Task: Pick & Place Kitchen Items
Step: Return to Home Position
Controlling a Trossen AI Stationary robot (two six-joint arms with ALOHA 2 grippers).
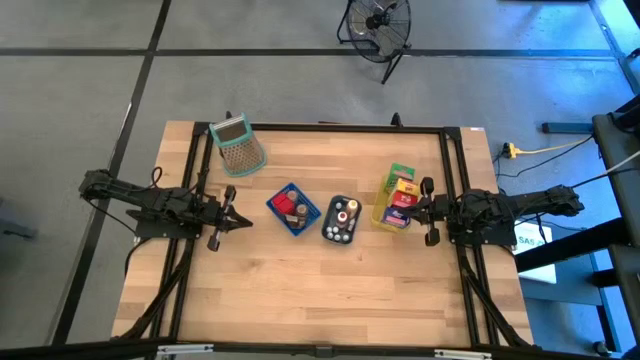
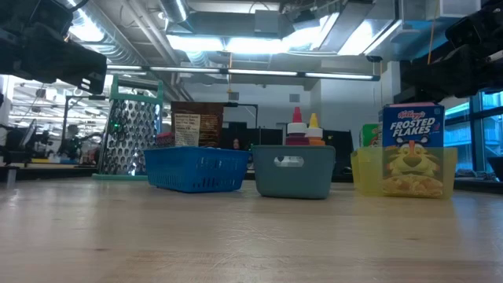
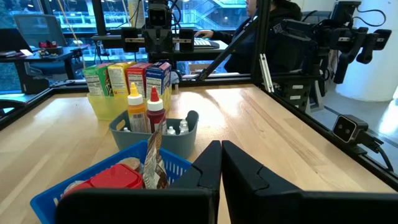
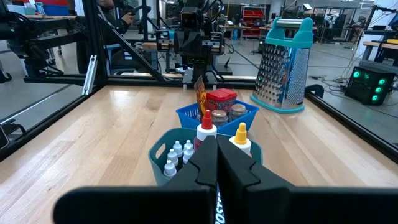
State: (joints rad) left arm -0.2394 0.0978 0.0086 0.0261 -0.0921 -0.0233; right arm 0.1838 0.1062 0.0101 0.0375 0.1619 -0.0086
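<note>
Three containers stand in one row across the middle of the table (image 1: 300, 300): blue basket (image 2: 196, 171), teal bin (image 2: 291, 174), yellow bin (image 2: 365, 174). The yellow bin holds four boxes (image 3: 140, 76). The teal bin holds two squeeze bottles (image 3: 135, 109) and at least four dropper bottles (image 4: 171, 155). The blue basket holds one red-lidded tub (image 4: 221, 98) and two jars (image 4: 219, 117). One grater (image 1: 238, 146) stands near the back-left corner. The left gripper (image 1: 245, 221), fingers closed and empty, sits between the left edge and the blue basket. The right gripper (image 1: 414, 208), likewise closed and empty, sits just beside the yellow bin.
</note>
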